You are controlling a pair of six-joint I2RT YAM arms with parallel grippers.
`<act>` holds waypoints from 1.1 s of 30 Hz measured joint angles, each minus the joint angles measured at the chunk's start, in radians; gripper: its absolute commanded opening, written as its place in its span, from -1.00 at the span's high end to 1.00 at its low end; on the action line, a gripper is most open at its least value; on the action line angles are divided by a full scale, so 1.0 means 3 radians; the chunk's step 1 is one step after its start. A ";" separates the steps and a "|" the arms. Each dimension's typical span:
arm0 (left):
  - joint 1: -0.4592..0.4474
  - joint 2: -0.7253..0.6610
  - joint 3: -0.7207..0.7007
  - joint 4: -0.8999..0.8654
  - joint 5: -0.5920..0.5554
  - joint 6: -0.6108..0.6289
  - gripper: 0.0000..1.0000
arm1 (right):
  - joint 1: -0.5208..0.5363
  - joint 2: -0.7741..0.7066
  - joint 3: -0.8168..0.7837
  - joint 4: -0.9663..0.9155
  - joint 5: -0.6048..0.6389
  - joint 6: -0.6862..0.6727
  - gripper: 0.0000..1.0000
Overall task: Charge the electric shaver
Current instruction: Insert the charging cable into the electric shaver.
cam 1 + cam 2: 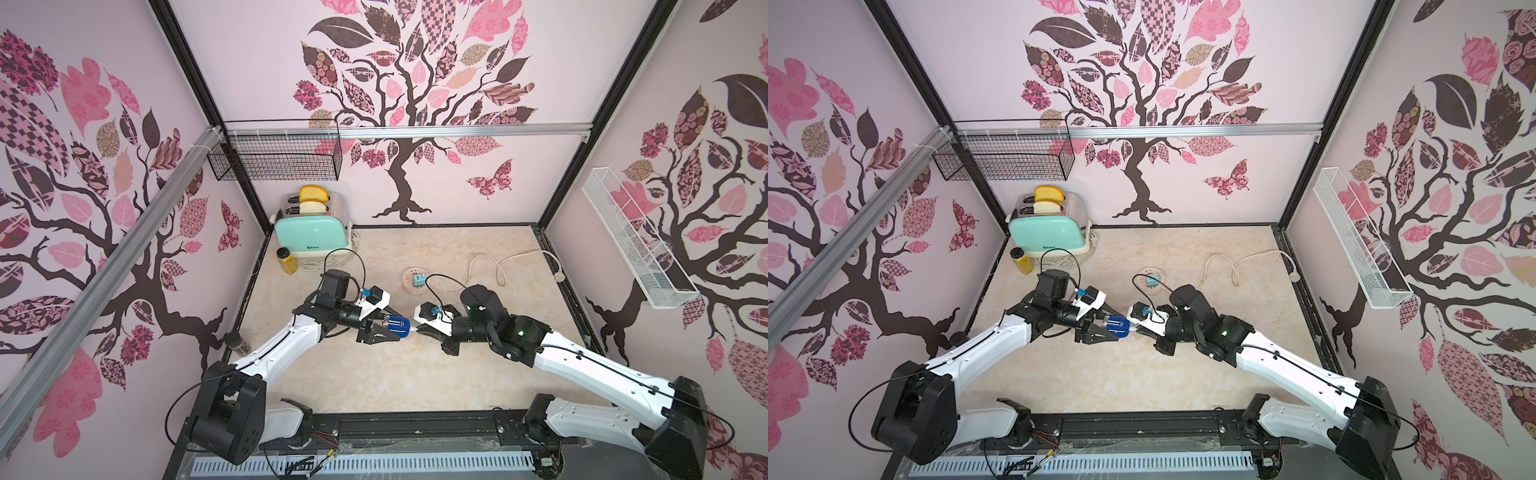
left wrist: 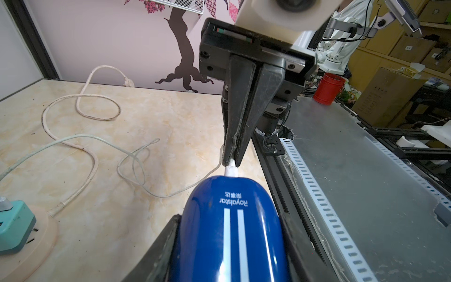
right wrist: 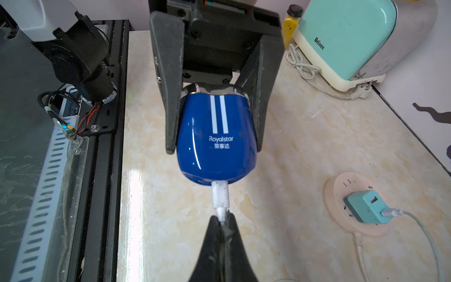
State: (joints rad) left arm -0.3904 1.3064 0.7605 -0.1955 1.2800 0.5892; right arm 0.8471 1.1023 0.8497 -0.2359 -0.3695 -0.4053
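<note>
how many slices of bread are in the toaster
2, both standing in the toaster: a golden slice in the far slot and a paler slice in the near slot. None looks hidden.

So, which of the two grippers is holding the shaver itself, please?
The left gripper, jaws around the blue shaver; the right gripper only pinches the white plug.

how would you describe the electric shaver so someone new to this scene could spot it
On the marble tabletop, look forward from the mint toaster to the middle. The electric shaver is held there in the left claw, with the right claw pinching the white plug at its end. It is glossy blue with two white stripes, unlike the teal adapter.
</note>
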 measured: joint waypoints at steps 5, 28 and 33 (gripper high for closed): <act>-0.0013 -0.0013 -0.0102 0.0231 0.0001 -0.0181 1.00 | -0.0005 0.0000 -0.0001 -0.0014 -0.0014 0.0036 1.00; -0.0067 -0.0066 -0.0141 0.0539 0.0075 -0.0440 1.00 | -0.0014 -0.0146 -0.0239 0.0214 -0.0083 0.0121 0.93; -0.0099 -0.0107 -0.0167 0.0559 0.0017 -0.0445 1.00 | 0.0004 -0.0214 -0.0243 0.0292 -0.0043 0.0120 0.34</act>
State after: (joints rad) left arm -0.4202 1.2743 0.7105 -0.0277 1.2850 0.4557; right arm 0.8482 1.0382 0.7769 -0.1482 -0.3824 -0.3695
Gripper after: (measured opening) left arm 0.542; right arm 0.217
